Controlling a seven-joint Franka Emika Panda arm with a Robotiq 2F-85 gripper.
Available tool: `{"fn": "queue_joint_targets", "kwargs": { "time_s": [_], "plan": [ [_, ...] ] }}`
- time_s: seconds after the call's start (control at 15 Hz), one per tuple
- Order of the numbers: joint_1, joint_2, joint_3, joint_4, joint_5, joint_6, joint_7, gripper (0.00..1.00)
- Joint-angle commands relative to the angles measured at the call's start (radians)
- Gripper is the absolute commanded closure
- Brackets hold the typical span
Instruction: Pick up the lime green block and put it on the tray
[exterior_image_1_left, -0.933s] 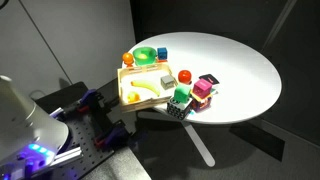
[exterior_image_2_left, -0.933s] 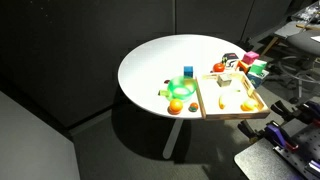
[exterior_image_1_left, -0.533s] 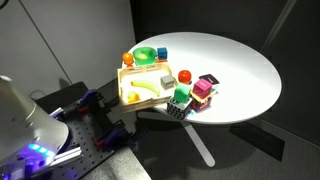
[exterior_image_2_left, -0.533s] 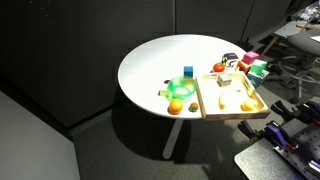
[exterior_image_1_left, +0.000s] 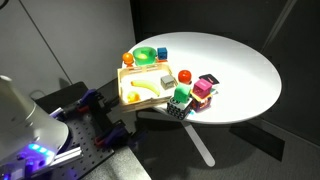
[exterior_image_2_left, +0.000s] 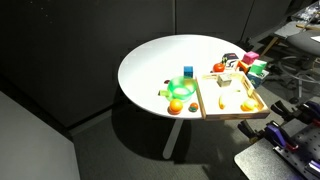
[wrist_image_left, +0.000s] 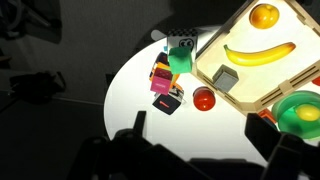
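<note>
The claw (wrist_image_left: 208, 135) hangs spread, pinching nothing, over the worktop (wrist_image_left: 135, 95). Past it a red ball (wrist_image_left: 204, 98) lies against the tray (wrist_image_left: 275, 78), which sits at the worktop's edge and holds a banana (wrist_image_left: 262, 52). The lime green block (wrist_image_left: 180, 62) rests on a dotted cube just outside the tray, beside a pink block (wrist_image_left: 163, 80).

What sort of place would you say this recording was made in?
Probably a robotics lab: dark partition panels stand behind the round white table, the tray holds a toy banana, and a perforated mounting plate lies beside the table.
</note>
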Motion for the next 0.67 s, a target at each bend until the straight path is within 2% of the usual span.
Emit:
{"fn": "queue_joint_targets", "kwargs": {
  "time_s": [0.0,0.6],
  "plan": [
    [0.011,0.066,0.026,0.049,0.023,-0.005,0.057,0.0],
    [0.058,0.261,0.069,0.194,0.11,-0.03,0.129,0.0]
  ]
}}
